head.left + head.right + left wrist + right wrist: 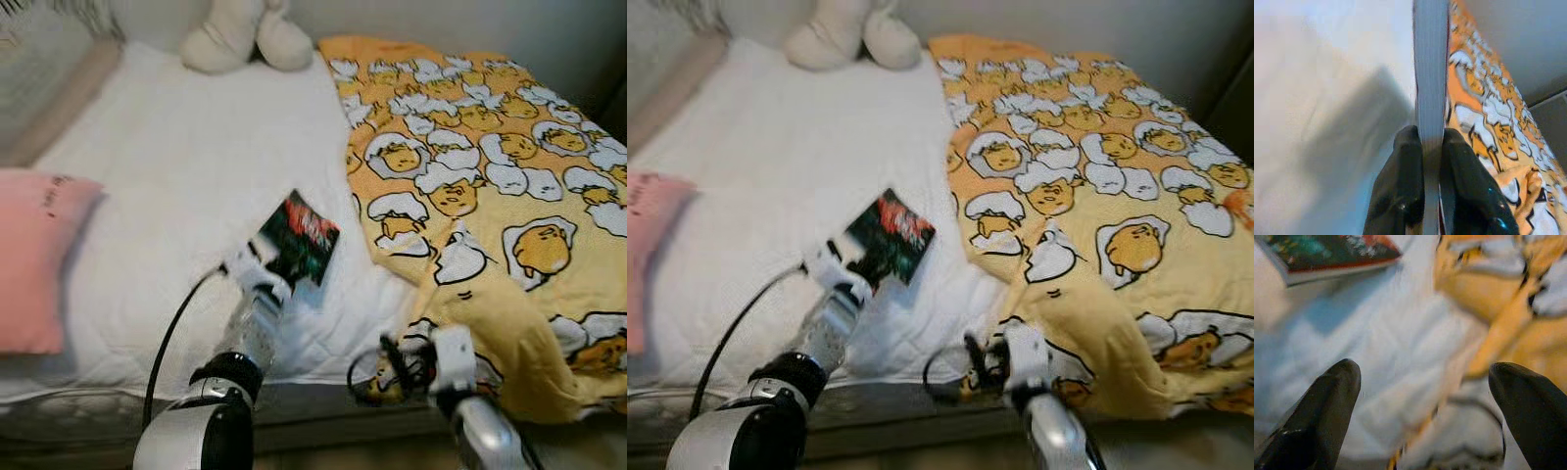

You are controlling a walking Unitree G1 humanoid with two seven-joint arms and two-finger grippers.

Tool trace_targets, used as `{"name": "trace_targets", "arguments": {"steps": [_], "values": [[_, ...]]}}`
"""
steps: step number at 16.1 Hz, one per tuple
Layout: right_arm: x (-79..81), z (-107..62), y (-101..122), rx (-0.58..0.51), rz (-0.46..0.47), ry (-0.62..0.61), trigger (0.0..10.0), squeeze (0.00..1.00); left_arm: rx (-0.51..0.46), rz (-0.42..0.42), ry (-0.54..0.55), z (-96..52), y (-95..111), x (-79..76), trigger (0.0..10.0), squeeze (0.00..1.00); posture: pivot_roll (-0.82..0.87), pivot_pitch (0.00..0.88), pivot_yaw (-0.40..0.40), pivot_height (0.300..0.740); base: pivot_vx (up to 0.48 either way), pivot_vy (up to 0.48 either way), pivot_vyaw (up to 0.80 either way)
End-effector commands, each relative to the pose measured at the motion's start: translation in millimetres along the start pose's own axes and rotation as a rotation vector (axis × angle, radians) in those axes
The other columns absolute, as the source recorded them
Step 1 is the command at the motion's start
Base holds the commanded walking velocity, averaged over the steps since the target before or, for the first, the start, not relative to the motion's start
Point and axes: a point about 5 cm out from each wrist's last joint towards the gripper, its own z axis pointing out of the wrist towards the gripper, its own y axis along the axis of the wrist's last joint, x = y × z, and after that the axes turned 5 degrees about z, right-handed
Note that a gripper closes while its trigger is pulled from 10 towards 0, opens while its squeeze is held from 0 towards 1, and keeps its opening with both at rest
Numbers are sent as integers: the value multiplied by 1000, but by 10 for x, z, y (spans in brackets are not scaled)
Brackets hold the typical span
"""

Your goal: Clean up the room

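On the white bed [186, 166], the left gripper [1431, 142] pinches a dark-covered book [299, 240] at its edge, with the yellow egg-print blanket [490, 186] at its 3 o'clock, while the right gripper [1425, 382] hangs spread over the blanket's edge.

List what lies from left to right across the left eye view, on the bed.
Soft pink pillow → white quilted bed sheet → dark-covered book with red and green print, held in the left tool → yellow blanket printed with egg cartoon characters.
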Motion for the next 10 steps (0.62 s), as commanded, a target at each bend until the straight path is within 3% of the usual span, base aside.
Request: {"name": "trace_targets", "arguments": {"steps": [1, 2, 4, 6, 8, 9, 10], "values": [[-131, 39, 175, -79, 78, -96, 10000, 0, -126, 166, -116, 56, 284, -197, 0, 0, 35, 0, 10, 740, 0, 0, 0], [-223, 60, 347, -152, 126, -165, 10000, 0, -171, 230, -141, 47, 374, -232, 0, 0, 35, 0, 16, 740, 0, 0, 0], [-298, 73, 547, -238, 133, -209, 10000, 0, -236, 346, -181, 10, 482, -258, 0, 0, 33, 0, 31, 740, 0, 0, 0], [-351, 69, 713, -303, 134, -237, 10000, 0, -304, 575, -122, -74, 624, -139, 0, 0, 41, 0, 38, 740, 0, 0, 0], [-394, 85, 702, -303, 150, -266, 10000, 0, -355, 766, -52, -120, 711, -80, 8353, 0, 51, 0, 41, 740, 0, 0, 0], [-367, 118, 695, -297, 147, -257, 10000, 0, -349, 801, -38, -113, 696, -67, 10000, 0, 53, 0, 42, 740, 0, 0, 0], [-349, 140, 697, -292, 141, -250, 10000, 0, -343, 802, -28, -110, 683, -59, 10000, 0, 49, 0, 44, 740, 0, 0, 0]]}}
